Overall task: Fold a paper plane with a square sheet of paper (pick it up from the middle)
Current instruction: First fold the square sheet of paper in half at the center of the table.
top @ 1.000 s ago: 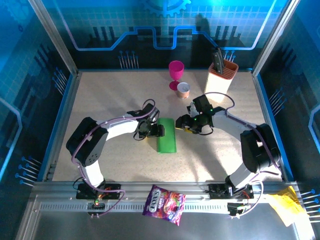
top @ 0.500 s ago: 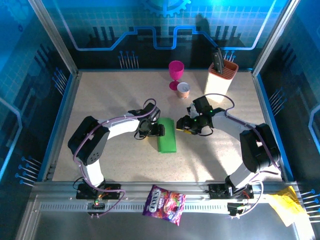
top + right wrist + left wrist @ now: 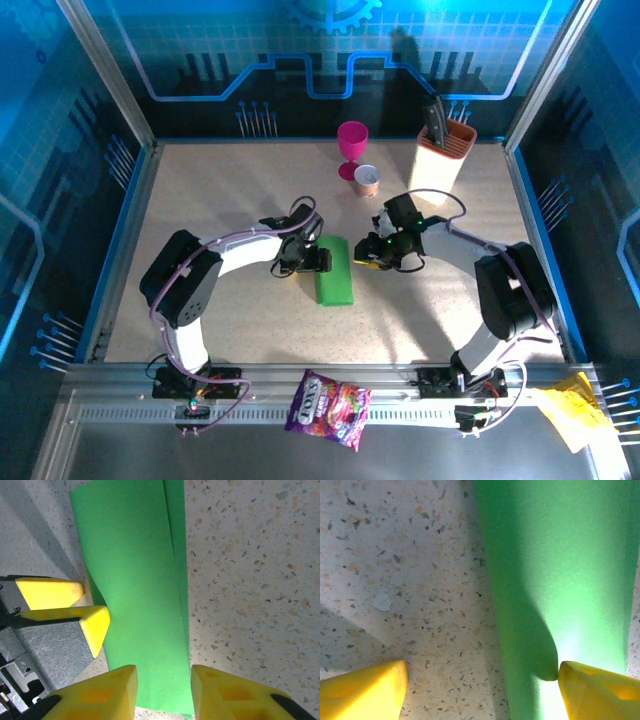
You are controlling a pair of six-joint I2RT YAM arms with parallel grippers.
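progress check: the square sheet of paper (image 3: 334, 272) is folded in half, so it's a long green strip lying flat in the middle of the table (image 3: 230, 200), running near to far with one gripper on each side. in the right wrist view the two layers don't quite line up, and a thin sliver of the under layer peeks out along one long edge.

the left gripper (image 3: 481, 687) sits low at the strip's left edge. its jaws are spread wide, one finger over the paper and the other on bare table, holding nothing. the right gripper (image 3: 164, 692) is at the right edge with its jaws partly apart over the strip's end, and i can't see it pinching anything.

so i'd say only the first fold is done. the nose corners, wing folds and the actual dart shape are all left, and that centre crease could use a press.
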